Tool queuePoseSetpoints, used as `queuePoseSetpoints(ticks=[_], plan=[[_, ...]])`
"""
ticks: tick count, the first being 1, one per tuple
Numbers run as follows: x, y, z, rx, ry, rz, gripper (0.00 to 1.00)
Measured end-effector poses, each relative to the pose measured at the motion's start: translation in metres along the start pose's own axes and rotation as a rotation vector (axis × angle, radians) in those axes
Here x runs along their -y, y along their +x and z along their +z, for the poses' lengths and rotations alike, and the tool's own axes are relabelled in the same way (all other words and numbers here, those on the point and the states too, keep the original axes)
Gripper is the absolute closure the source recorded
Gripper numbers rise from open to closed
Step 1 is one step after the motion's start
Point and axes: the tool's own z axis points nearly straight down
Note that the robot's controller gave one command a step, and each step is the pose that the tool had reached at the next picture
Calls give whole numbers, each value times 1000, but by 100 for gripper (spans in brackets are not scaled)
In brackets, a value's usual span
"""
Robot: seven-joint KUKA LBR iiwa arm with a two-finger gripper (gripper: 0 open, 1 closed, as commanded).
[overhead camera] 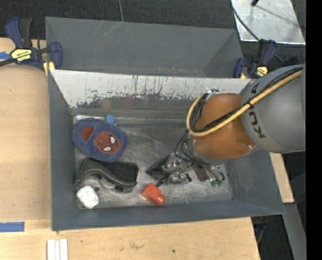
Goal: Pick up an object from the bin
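Front floor of the grey bin [150, 85], left corner: 1 small white rounded lump [87, 197], lying against the black piece behind it.

Front floor, middle: 1 small red block [153, 194], tilted, on bare metal. It is the loose thing nearest the gripper, lying just in front of it and a little left, not touching.

Next row back, left: a black curved piece [109, 175] with a padded oval end, lying flat.

Same depth, right of middle: gripper [174, 173] down at the bin floor, its metal parts and wires bunched low. Cannot tell whether it is spread or pressed together. A dark wedge sits at its left tip; cannot tell if that belongs to the tool.

Above it: orange cover [220, 134] with a yellow cable looped over, then the grey arm [277, 112] entering from the right.

Further back, left: 1 blue slipper-like soft toy [100, 138] with a red spider-mask face, well apart from the gripper, close behind the black piece.
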Motion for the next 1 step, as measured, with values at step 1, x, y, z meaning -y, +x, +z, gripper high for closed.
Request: queuePoseSetpoints(ticks=[1], plan=[[9, -14, -171, -21, -5, -218, 100]])
